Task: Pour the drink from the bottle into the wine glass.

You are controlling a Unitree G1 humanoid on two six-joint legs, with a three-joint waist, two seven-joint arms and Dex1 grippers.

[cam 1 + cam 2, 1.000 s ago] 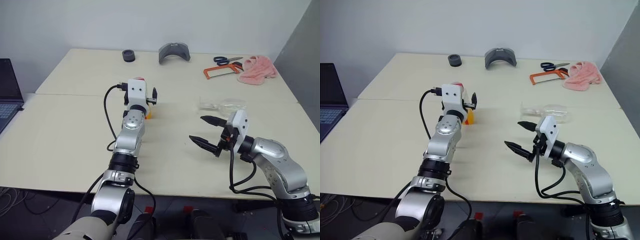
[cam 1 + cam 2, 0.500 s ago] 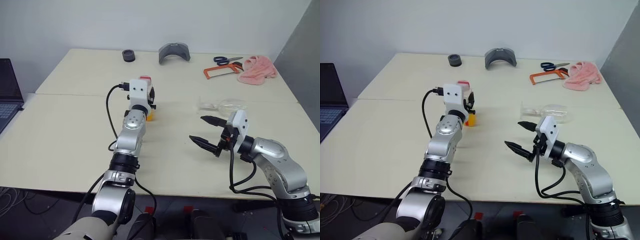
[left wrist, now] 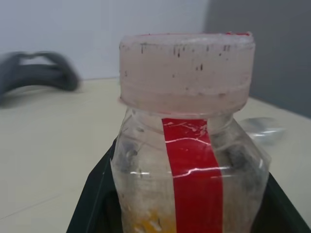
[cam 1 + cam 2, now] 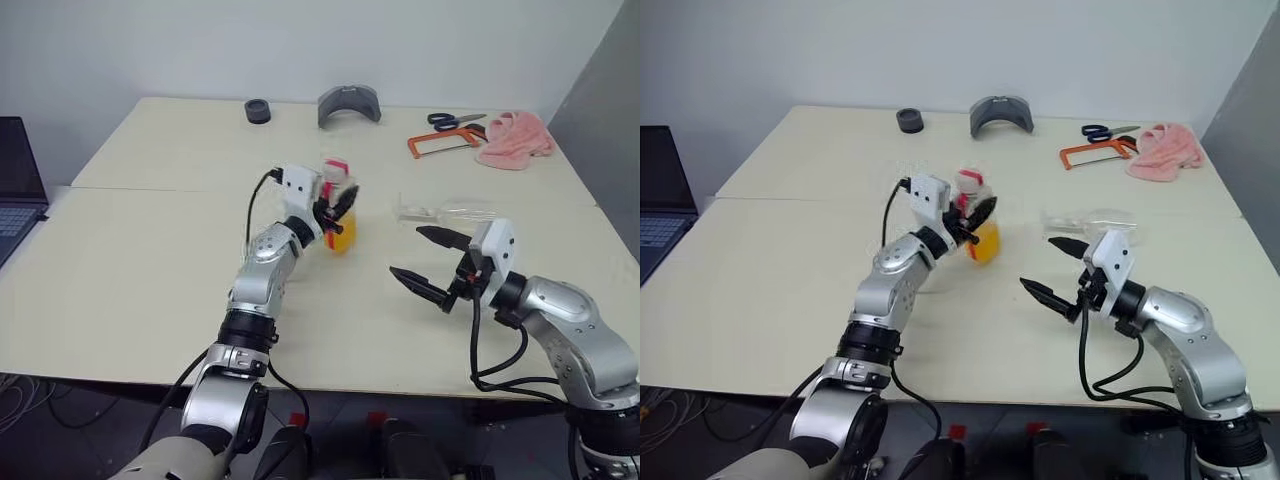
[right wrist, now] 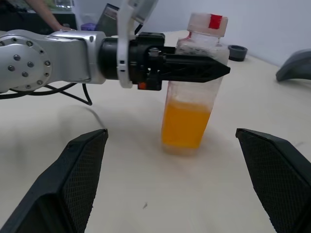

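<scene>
The bottle [image 4: 338, 200] is a small clear one with a red stripe and a red-and-white cap, upright near the table's middle. The orange drink [image 5: 186, 123] fills its lower half. My left gripper [image 4: 341, 207] is shut on the bottle just below the cap, its black fingers [image 5: 193, 68] lying across the body. The bottle's base looks to be on or just above the table. The wine glass [image 4: 451, 211] lies on its side to the right of the bottle. In front of the glass my right gripper [image 4: 406, 252] stands open and empty, facing the bottle.
A laptop [image 4: 15, 180] sits at the left edge. Along the far side are a black roll [image 4: 258, 110], a grey curved piece [image 4: 349, 103], scissors [image 4: 455, 120], an orange hacksaw [image 4: 440, 145] and a pink cloth [image 4: 515, 138].
My left gripper has shut on the bottle and swung right, bringing the bottle toward the table's middle. The right gripper has shifted slightly right and stays open.
</scene>
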